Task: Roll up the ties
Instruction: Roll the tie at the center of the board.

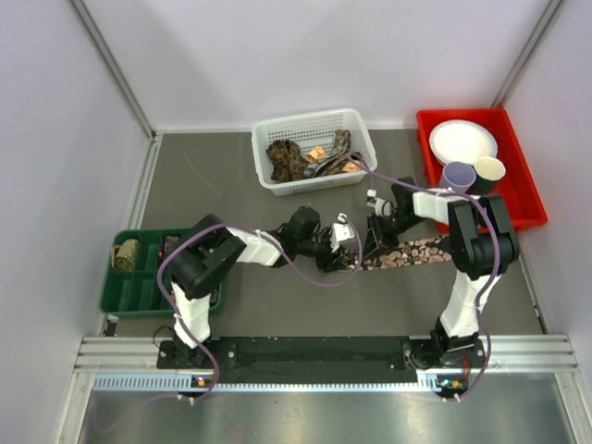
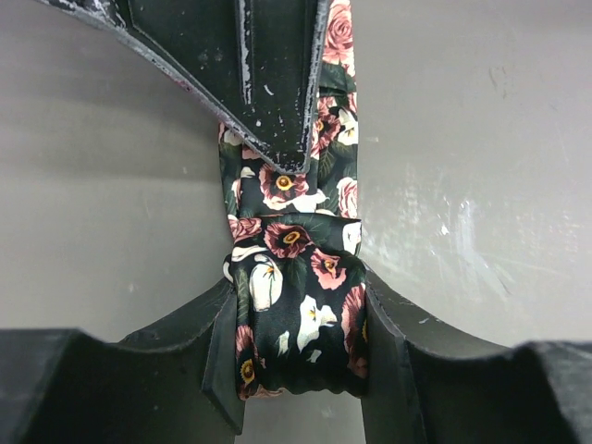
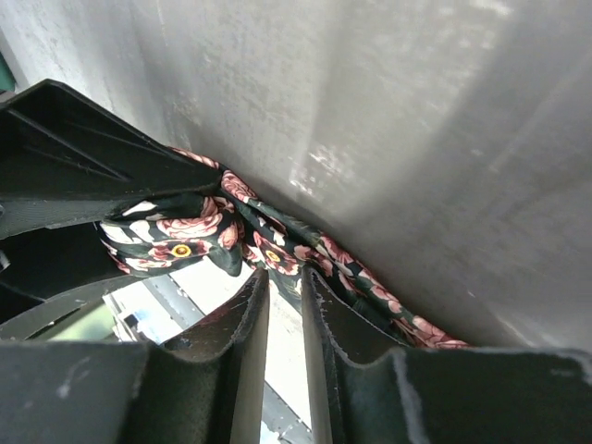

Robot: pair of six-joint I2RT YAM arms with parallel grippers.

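Note:
A dark floral tie [image 1: 416, 252] lies flat on the grey table, running right from the middle. My left gripper [image 1: 350, 252] is shut on its rolled end; in the left wrist view the coil [image 2: 296, 319] sits squeezed between my left gripper [image 2: 298, 370] fingers. My right gripper [image 1: 373, 242] has its jaws almost together with nothing between them, tips down on the flat part of the tie just beyond the coil [image 3: 277, 248]. It shows as a dark wedge [image 2: 268, 83] in the left wrist view. The right gripper [image 3: 285, 277] tips touch the fabric.
A white mesh basket [image 1: 356, 129] at the back holds several loose ties [image 1: 296, 159]. A red bin [image 1: 518, 199] at the right holds a plate and cups. A green tray [image 1: 139, 287] at the left holds rolled ties [image 1: 125, 254].

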